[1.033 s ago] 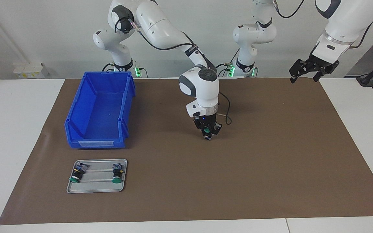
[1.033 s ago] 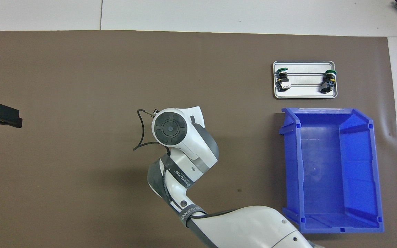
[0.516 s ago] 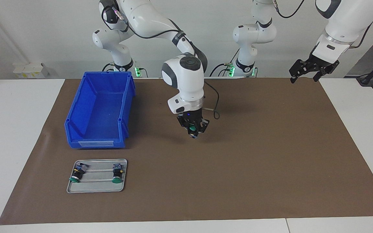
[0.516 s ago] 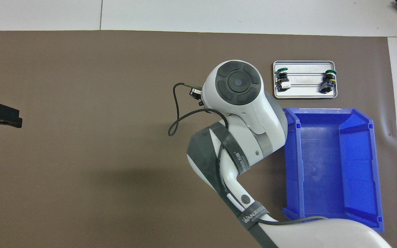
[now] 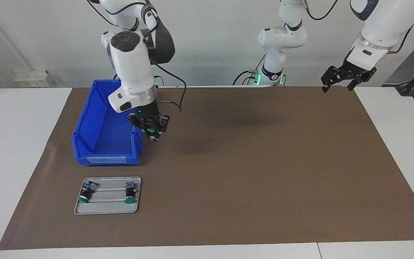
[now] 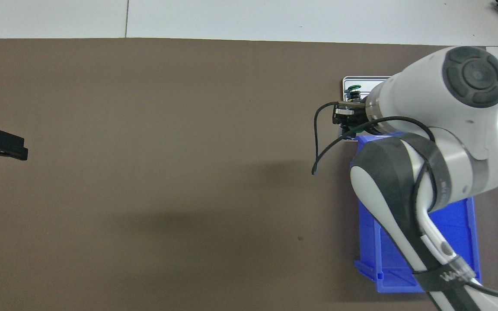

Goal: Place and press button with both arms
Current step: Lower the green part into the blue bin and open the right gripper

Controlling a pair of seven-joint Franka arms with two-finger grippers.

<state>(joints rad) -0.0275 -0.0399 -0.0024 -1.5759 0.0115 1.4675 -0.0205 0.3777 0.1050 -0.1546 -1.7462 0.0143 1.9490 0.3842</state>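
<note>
Right tool (image 5: 152, 130) swung from mid-bench to the blue bin (image 5: 95, 144), clamped tight on the button (image 5: 151, 128), up in the air over the bin's wall nearest mid-bench; likely bound for the bin; left tool (image 5: 340, 82) spread wide, idle over the bench's left side; two spare buttons on the tray (image 5: 107, 209).

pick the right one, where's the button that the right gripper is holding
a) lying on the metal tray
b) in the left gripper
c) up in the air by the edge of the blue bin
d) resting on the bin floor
c: the right gripper is shut on a button and hangs over the brown mat beside the blue bin, above its rim, while two other buttons lie on the tray.
</note>
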